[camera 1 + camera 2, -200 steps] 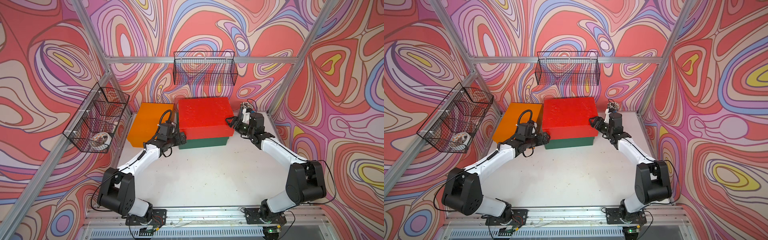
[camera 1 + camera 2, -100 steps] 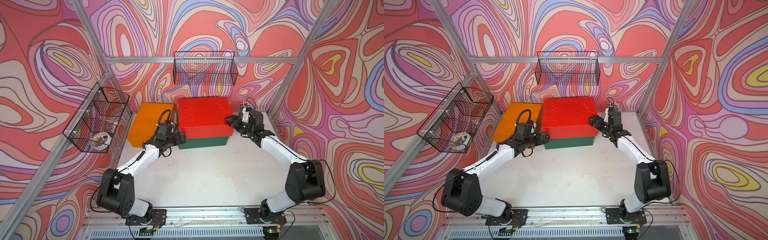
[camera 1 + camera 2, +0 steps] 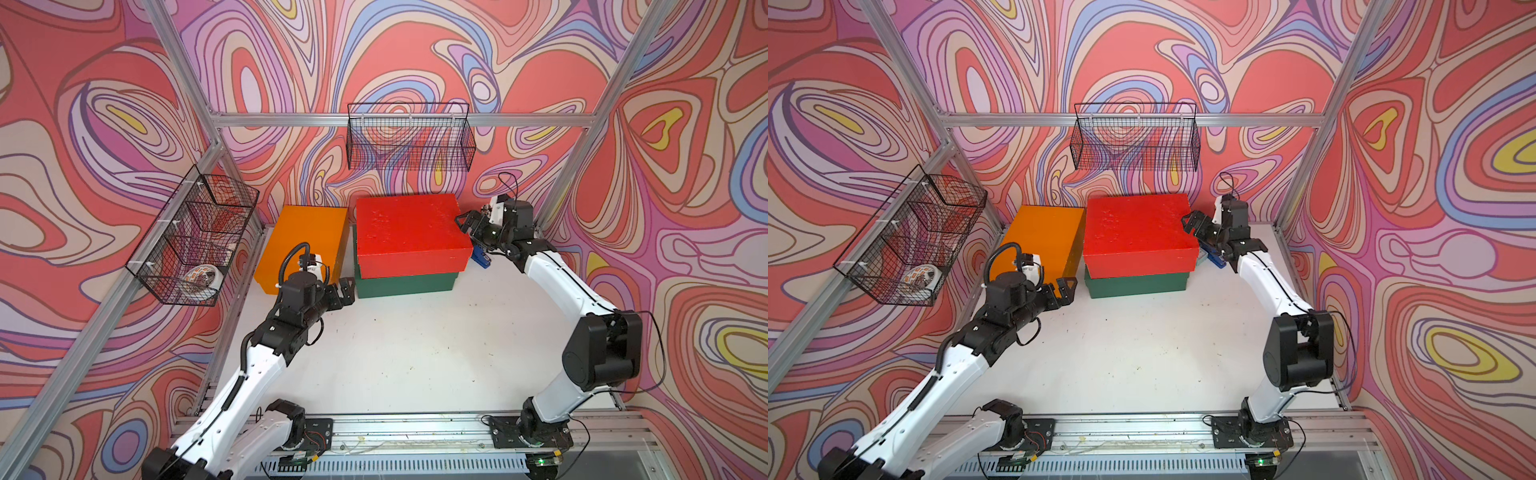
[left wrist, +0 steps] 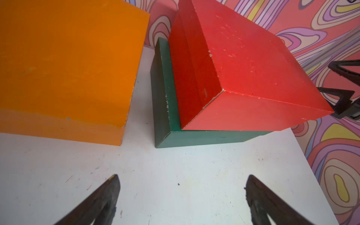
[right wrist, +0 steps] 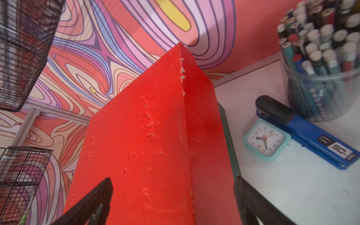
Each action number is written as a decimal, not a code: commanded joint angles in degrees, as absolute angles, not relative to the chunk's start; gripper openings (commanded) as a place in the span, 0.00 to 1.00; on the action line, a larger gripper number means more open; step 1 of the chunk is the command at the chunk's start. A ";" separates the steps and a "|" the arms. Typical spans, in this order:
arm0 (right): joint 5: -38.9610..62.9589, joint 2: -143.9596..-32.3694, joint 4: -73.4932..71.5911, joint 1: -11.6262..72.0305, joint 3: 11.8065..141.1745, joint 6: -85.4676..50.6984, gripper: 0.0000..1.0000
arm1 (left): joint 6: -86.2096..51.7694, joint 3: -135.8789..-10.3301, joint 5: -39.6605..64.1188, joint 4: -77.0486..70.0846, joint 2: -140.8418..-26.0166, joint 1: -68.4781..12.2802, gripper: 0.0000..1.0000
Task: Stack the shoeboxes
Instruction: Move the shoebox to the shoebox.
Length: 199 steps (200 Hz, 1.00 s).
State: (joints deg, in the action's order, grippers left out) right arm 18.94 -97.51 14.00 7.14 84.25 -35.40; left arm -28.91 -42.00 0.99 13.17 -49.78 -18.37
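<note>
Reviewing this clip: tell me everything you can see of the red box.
The red box is a large rectangular lidded box, apparently painted cardboard. It is plain red with a rough, flecked top and chipped pale edges. It lies flat, lid on, atop the green box, slightly skewed: green shows along the left arm's side, while red overhangs toward the right arm. The right gripper is open astride that end's top edge; contact is unclear.

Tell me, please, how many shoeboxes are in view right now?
3. The orange box stands alone on the table; beside it, the red box rests on the green box. Another could be hidden behind them, though none shows.
</note>
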 commanded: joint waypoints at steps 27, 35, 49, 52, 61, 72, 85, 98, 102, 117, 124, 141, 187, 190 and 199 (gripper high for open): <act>19.64 -107.58 21.31 7.12 94.85 -32.64 0.96 | -27.32 -35.75 -6.67 14.75 -39.15 -18.13 1.00; 19.31 -108.85 22.35 7.07 96.32 -32.19 0.95 | -27.34 -35.84 -6.92 14.77 -38.87 -18.11 1.00; 19.58 -110.98 23.81 7.08 98.69 -31.37 0.95 | -27.42 -35.90 -6.91 14.75 -39.26 -18.12 1.00; 19.60 -111.34 23.96 7.06 99.07 -31.29 0.95 | -27.47 -35.94 -6.94 14.76 -39.42 -18.11 1.00; 19.74 -112.18 24.17 7.08 99.77 -30.98 0.95 | -27.51 -35.99 -6.89 14.71 -40.08 -18.13 1.00; 20.09 -113.11 24.30 7.04 100.59 -30.60 0.94 | -27.49 -36.38 -6.84 14.76 -41.25 -18.15 1.00; 20.55 -113.97 24.76 7.04 101.44 -30.12 0.93 | -27.48 -36.97 -6.81 16.07 -42.78 -18.13 1.00; 20.82 -114.60 25.67 7.09 102.32 -29.51 0.92 | -27.51 -37.74 -6.77 16.62 -44.13 -18.16 1.00; 20.83 -114.83 25.89 7.14 102.57 -29.29 0.92 | -27.54 -37.91 -6.72 16.67 -44.43 -18.12 1.00; 21.05 -115.21 26.52 7.12 102.94 -28.54 0.91 | -27.62 -38.34 -6.59 16.42 -45.62 -18.11 1.00; 21.20 -115.30 26.54 7.04 102.99 -28.32 0.91 | -27.73 -38.41 -6.43 15.98 -45.97 -18.11 1.00; 22.08 -115.28 26.25 7.15 102.45 -27.91 0.90 | -28.07 -38.65 -6.02 15.56 -46.94 -18.12 1.00; 24.03 -115.40 24.74 7.21 101.73 -27.77 0.89 | -30.35 -44.98 -5.77 10.71 -52.00 -18.11 1.00; 24.12 -115.53 24.78 7.21 101.74 -27.77 0.89 | -30.52 -45.77 -5.61 10.48 -52.66 -18.15 1.00; 24.33 -115.73 24.78 7.21 101.83 -27.77 0.88 | -30.91 -48.46 -4.02 9.55 -54.84 -18.11 1.00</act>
